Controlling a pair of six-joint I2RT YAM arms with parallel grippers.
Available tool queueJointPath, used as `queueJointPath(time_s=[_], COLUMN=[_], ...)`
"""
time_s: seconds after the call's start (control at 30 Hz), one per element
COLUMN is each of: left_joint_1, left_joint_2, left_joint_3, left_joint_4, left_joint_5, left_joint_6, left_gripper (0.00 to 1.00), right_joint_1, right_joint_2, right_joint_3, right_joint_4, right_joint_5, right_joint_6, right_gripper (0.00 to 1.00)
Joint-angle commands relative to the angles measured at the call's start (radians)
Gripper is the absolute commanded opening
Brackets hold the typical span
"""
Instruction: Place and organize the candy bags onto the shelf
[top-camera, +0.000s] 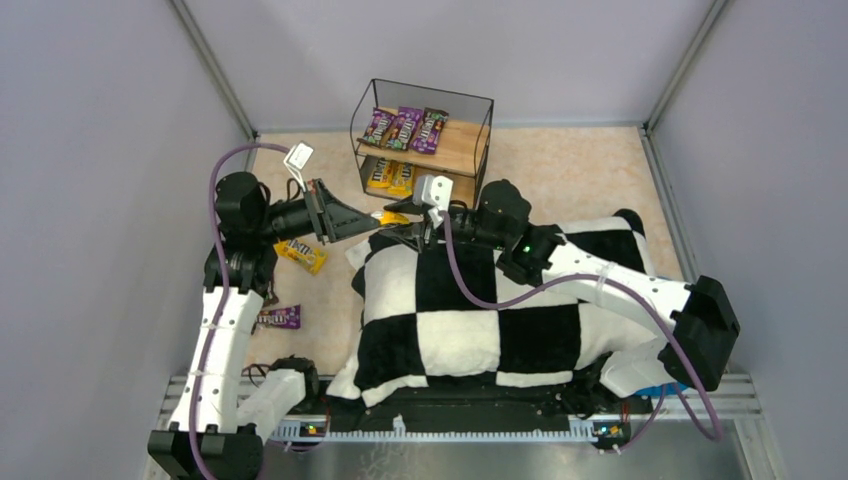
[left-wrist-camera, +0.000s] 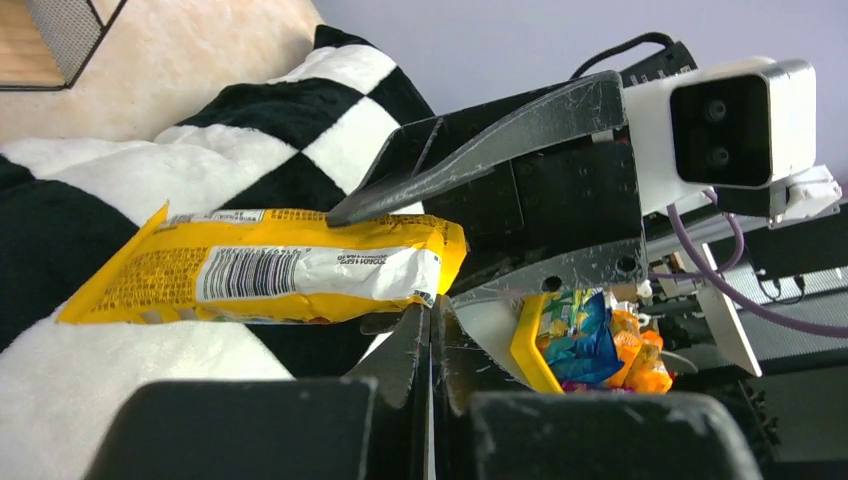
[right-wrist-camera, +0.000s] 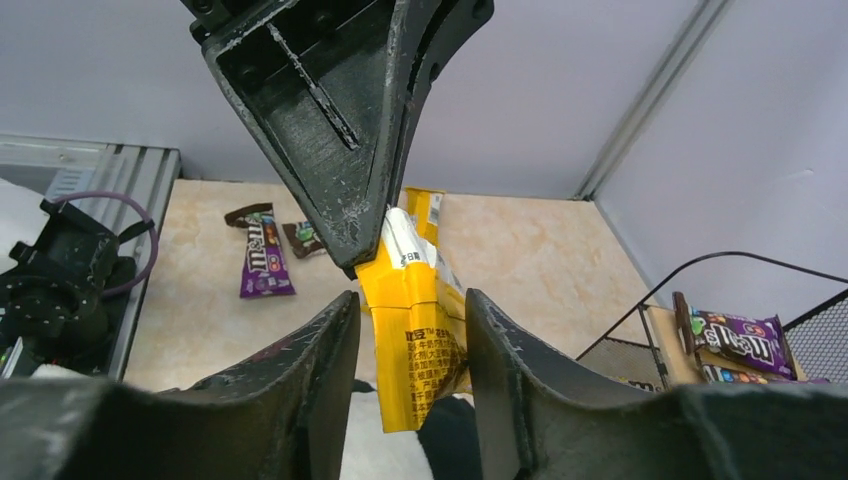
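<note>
Top view: pale grey walls enclose a beige marbled surface (top-camera: 580, 170). The shelf (top-camera: 470, 150) carries three purple candy bags (top-camera: 405, 128) on its upper board and two yellow candy bags (top-camera: 390, 178) on the lower. A loose yellow bag (top-camera: 302, 256) and a loose purple bag (top-camera: 280, 318) lie left of the checkered cushion (top-camera: 460, 300).

Left wrist view: the left gripper (left-wrist-camera: 430, 325) is closed on the held yellow bag (left-wrist-camera: 270, 272), which shows a barcode, above the cushion.

Right wrist view: the right gripper (right-wrist-camera: 410, 305) flanks that bag. Whether it presses, I cannot tell. The loose purple bag reads "m&m's".
</note>
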Motion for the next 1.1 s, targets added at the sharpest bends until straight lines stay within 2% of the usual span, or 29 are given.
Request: queueJointPath(time_s=[0.0,0.27,0.43,0.47,0.5,0.53,0.57,0.6,0.67,0.93,1.0,1.07], left_joint_1=[-0.019,-0.028,-0.028,-0.028,-0.028,-0.028,-0.028,-0.028,-0.028,-0.027,-0.028,-0.032], left_joint_2=[0.007,0.033,0.057,0.061,0.068,0.072,0.073,0.073,0.071,0.069,0.084,0.093], left_joint_3=[0.043,0.037,0.024,0.022,0.021,0.022,0.023,0.024,0.031,-0.051,-0.091,-0.148], left_joint_4=[0.016,0.04,0.13,0.155,0.171,0.18,0.184,0.185,0.167,0.161,0.233,0.404], left_joint_5=[0.04,0.043,0.054,0.058,0.06,0.061,0.063,0.06,0.043,-0.059,-0.03,0.013], left_joint_6=[0.03,0.028,-0.025,-0.045,-0.059,-0.062,-0.053,-0.041,0.002,0.079,0.039,-0.047], left_gripper=[0.0,0.0,0.0,0.08,0.22,0.39,0.67,0.81,0.97,0.98,0.98,0.98], right_joint_1=[0.008,0.007,0.007,0.007,0.006,0.004,-0.008,-0.024,-0.071,-0.347,-0.4,-0.442], right_joint_2=[-0.039,-0.075,-0.089,-0.092,-0.095,-0.097,-0.102,-0.102,-0.102,-0.074,-0.066,-0.051], right_joint_3=[0.008,-0.034,-0.072,-0.081,-0.09,-0.101,-0.112,-0.124,-0.149,-0.221,-0.232,-0.24], right_joint_4=[0.06,0.081,0.145,0.16,0.179,0.201,0.222,0.246,0.285,0.478,0.512,0.574], right_joint_5=[-0.046,-0.027,0.041,0.055,0.074,0.096,0.116,0.121,0.115,-0.151,-0.212,-0.267], right_joint_6=[0.006,0.036,0.177,0.215,0.271,0.327,0.385,0.451,0.602,1.218,1.349,1.491], right_gripper=[0.39,0.25,0.0,0.0,0.0,0.0,0.0,0.0,0.0,0.0,0.0,0.0])
